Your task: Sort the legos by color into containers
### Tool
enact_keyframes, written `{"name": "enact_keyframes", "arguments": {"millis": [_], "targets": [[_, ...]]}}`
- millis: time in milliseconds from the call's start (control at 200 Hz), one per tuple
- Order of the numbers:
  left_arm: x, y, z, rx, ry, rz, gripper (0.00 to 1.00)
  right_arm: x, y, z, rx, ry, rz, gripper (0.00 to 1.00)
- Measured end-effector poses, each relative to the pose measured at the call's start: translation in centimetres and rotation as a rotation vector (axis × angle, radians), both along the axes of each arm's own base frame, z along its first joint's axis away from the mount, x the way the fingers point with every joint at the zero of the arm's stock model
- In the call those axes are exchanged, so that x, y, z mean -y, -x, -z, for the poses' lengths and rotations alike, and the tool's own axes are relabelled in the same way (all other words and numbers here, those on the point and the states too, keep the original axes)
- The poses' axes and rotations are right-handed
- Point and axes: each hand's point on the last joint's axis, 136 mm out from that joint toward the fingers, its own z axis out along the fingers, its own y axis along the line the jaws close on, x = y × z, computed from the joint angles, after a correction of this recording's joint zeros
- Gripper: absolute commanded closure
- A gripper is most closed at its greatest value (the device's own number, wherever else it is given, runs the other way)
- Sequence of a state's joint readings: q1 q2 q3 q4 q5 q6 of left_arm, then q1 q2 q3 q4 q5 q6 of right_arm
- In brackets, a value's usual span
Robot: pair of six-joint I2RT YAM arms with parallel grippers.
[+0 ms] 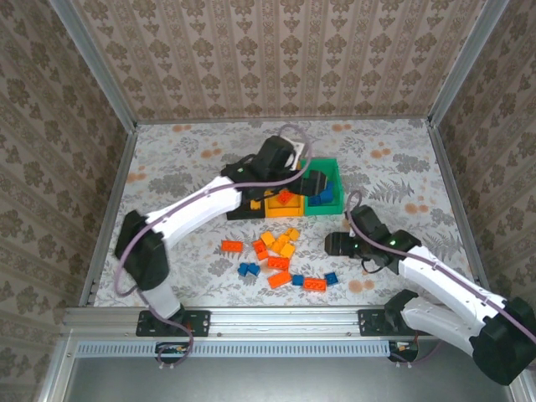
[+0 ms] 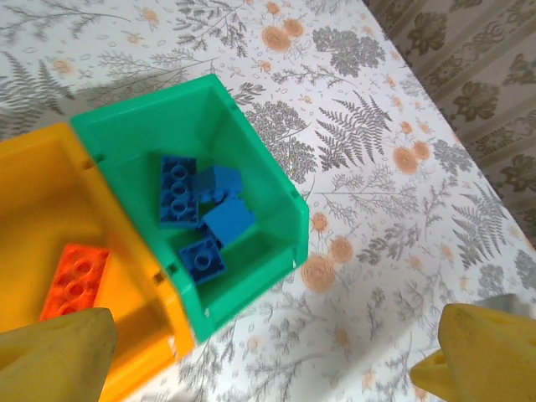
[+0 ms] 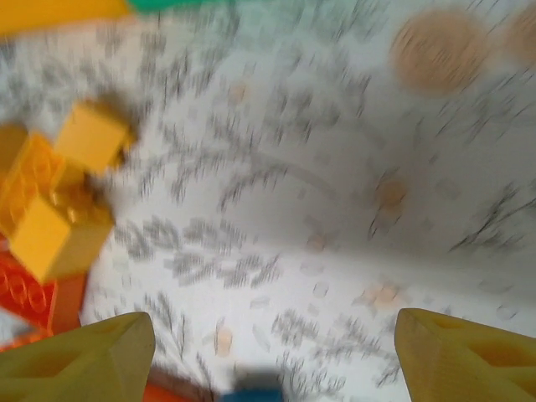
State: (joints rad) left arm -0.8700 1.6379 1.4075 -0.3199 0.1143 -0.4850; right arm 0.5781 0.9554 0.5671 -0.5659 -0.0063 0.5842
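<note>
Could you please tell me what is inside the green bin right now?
The green bin holds at least four blue bricks, loosely piled, and no other colour shows. Anything lying under that pile is covered, so I cannot say whether there are more.

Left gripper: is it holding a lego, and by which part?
Nothing is held. The left gripper is open at the green bin, with nothing between its fingers; blue legos lie in the bin.

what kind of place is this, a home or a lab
Probably a lab robot cell: metal frame holding wallpapered panels around a floral table, two robot arms bolted to its near rail, legos and containers set out for sorting.
</note>
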Motion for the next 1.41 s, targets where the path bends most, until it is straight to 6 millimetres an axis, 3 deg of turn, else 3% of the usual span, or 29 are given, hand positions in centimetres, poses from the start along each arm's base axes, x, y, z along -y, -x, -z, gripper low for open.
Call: {"name": "enact_keyframes", "arguments": {"millis": [95,190,395,760,1090,1405], "targets": [[-2.9,1.6,0.3,0.013,-0.004,-0.035,0.00,-0.9,2.2,1.6,-0.063,0.024,-0.069,0.23],[-5.7,3.1,2.4,-0.002,-0.046,-0.076,0.00,-1.3,3.9,3.0,-0.121,0.054,-0.112,0.24],[-9.8,5.0,6.4,-0.047,-0.122,-0.155,0.00,-1.8,5.2,4.3,-0.181,0.087,-0.135,0.29],[-12.4,5.3,7.5,-0.069,-0.120,-0.237,0.00,-0.2,5.4,5.8,-0.220,0.192,-0.064,0.47],[-13.4,5.5,7.5,-0.070,-0.108,-0.261,0.00,0.9,5.2,6.3,-0.240,0.231,0.008,0.44],[-15.5,5.1,8.4,-0.091,-0.100,-0.326,0.00,0.8,5.2,6.4,-0.257,0.236,0.013,0.68]]}}
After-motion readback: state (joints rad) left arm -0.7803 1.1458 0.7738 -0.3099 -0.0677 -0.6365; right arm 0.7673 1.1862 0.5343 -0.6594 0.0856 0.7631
